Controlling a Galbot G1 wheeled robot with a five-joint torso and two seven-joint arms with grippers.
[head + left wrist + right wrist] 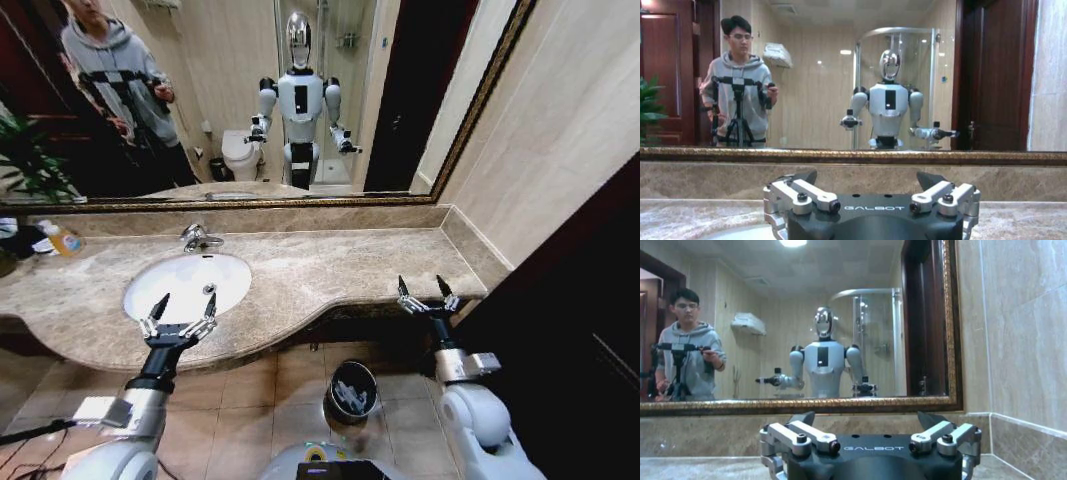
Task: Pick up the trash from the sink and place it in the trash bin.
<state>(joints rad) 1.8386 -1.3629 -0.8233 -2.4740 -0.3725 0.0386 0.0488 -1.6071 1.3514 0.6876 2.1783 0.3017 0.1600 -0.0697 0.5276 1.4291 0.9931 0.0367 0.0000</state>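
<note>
Both end effectors at countertop (330,270) edge

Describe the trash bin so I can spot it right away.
Start at the marble counter with the white sink. Look below its front edge to the tiled floor, between the robot's two arms. The bin stands there: small, round and black with a shiny rim, the only container on the floor.

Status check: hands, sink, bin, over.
Left hand open over sink front rim. Right hand open at counter's right end. Basin looks empty. Trash bin on floor between arms.
</note>
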